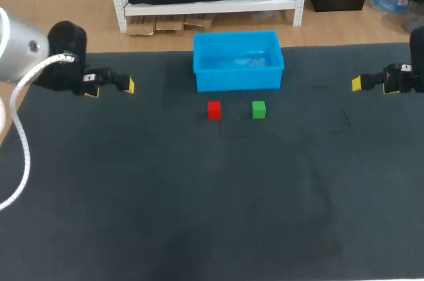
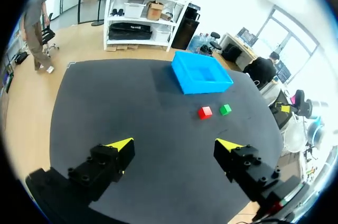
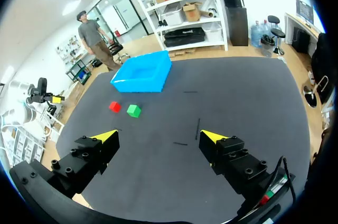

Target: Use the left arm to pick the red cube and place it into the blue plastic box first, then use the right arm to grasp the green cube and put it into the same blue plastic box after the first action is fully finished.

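**Hovering at both sides — both cubes lying on the table**

Holding the left gripper [image 1: 110, 87] above the table [image 1: 199, 215] near its left edge, fingers spread wide apart and pinching nothing. Holding the right gripper [image 1: 372, 85] likewise near the right edge, yellow tips parted, gripping nothing. Hanging well apart from the cubes and the box on both sides (each gripper pointing in toward the middle in the head view).

Finding the red cube [image 1: 214, 110] sitting flat on the dark table surface, just in front of the blue plastic box [image 1: 238, 79], toward that box's left half. Finding the green cube [image 1: 259, 109] sitting to its right, near but not touching, with a strip of bare table showing between the two. Seeing a narrow gap between each cube and the box wall.

Noting the box standing upright, open side up, close to the table's far edge.

Looking out along the left wrist's fingers: spotting the two cubes side by side well ahead of the open tips, the box lying just beyond them. Looking out from the right wrist: catching the same pair ahead of the spread tips, off toward one finger's side, the box beyond.
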Controlling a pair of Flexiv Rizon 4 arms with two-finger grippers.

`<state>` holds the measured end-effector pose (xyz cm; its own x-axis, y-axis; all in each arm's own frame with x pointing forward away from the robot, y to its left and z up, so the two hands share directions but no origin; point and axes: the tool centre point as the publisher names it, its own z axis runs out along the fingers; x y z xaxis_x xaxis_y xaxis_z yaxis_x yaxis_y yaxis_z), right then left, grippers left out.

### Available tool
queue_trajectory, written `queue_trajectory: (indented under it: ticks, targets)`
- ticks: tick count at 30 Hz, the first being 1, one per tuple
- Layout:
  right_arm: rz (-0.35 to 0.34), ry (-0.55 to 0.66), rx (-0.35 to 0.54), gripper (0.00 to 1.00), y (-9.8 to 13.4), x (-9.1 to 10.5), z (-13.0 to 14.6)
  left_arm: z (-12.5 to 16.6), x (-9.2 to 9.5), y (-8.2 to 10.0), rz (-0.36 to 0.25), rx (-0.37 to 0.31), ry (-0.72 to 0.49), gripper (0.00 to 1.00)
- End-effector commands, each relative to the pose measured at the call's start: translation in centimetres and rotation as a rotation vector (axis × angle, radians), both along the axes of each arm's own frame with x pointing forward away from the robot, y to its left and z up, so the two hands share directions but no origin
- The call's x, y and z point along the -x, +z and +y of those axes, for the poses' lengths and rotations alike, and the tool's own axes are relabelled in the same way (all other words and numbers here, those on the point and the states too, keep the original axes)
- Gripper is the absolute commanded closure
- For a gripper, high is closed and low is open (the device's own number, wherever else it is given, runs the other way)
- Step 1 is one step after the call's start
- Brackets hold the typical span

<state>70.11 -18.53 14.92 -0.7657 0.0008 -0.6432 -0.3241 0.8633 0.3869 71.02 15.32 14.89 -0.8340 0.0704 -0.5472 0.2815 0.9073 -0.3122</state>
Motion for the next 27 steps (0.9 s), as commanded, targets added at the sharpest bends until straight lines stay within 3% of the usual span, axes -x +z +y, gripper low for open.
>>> queue_trajectory:
  ticks: [1,13,15,27]
  targets:
    - [0.0,-0.001,0.003,0.0,0.0,0.0,0.0,-1.2,-1.3,0.2,0.047,-0.141,0.063,0.0]
    - [0.0,-0.001,0.003,0.0,0.0,0.0,0.0,-3.7,-2.5,0.3,0.083,-0.173,0.065,0.0]
    - [0.0,-0.001,0.003,0.0,0.0,0.0,0.0,-4.2,-2.7,0.4,0.115,-0.161,0.068,0.0]
    - [0.0,-0.001,0.003,0.0,0.0,0.0,0.0,-7.3,-4.2,-0.1,0.131,-0.19,0.098,0.0]
